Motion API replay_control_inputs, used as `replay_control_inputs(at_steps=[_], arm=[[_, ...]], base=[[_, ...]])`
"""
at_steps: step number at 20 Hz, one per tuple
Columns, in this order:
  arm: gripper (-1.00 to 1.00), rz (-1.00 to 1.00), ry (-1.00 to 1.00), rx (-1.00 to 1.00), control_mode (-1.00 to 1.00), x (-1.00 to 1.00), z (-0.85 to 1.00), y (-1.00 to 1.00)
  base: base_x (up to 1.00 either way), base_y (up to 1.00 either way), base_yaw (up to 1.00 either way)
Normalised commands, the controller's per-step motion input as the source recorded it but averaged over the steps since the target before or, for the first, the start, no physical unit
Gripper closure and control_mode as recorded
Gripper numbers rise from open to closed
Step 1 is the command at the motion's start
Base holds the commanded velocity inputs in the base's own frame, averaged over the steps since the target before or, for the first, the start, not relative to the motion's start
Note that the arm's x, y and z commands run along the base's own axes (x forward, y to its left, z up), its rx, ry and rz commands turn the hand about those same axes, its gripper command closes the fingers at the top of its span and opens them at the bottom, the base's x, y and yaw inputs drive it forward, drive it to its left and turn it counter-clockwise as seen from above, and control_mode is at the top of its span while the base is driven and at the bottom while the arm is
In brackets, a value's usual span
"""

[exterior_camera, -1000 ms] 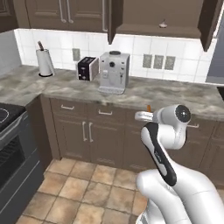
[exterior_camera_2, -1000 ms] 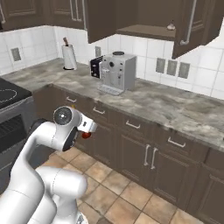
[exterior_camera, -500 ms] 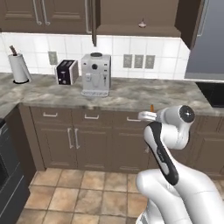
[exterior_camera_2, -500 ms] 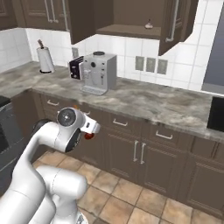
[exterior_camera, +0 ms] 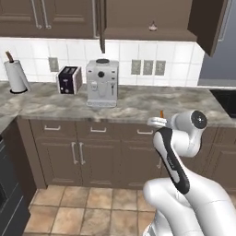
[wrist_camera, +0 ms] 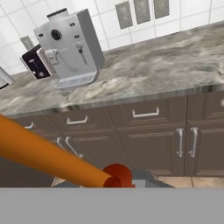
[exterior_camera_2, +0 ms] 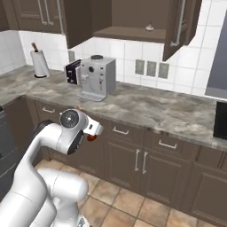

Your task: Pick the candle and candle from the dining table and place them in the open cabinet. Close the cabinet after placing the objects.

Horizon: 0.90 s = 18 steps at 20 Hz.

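Orange taper candle in its small red holder sits clamped in the gripper, jaws nearly closed on the holder; the taper slants up-left across the hand view. From the left base view only the candle tip shows, poking up just above the hand, w/ arm folded back low in front of the base cabinets. Right base view shows the red holder under the hand.

Second candle, stubby cream one, stands on the shelf of the open upper cabinet, doors swung out both sides, long silver bar handle on the right door.

No readable brand or writing on anything; coffee machine & black toaster sit unlabelled on the marbled stone countertop, paper towel roll far left. Four wall outlets on white tile behind.

Countertop right of the coffee machine is bare up to the dark cooktop edge. Tile floor lies ahead of the arm. Hand is about level with counter edge, out in front of the base cabinets.
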Motion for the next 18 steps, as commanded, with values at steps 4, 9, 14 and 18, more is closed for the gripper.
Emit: replay_control_inputs(at_steps=[4,9,14,18], arm=[[1.0,0.0,0.0,0.0,1.0,0.0,0.0,0.0],[1.0,0.0,0.0,0.0,1.0,0.0,0.0,0.0],[1.0,0.0,0.0,0.0,1.0,0.0,0.0,0.0],[1.0,0.0,0.0,0.0,1.0,0.0,0.0,0.0]], base=[[0.29,0.11,-0.12],[0.3,0.03,-0.15],[0.55,0.02,-0.11],[0.58,0.03,-0.1]])
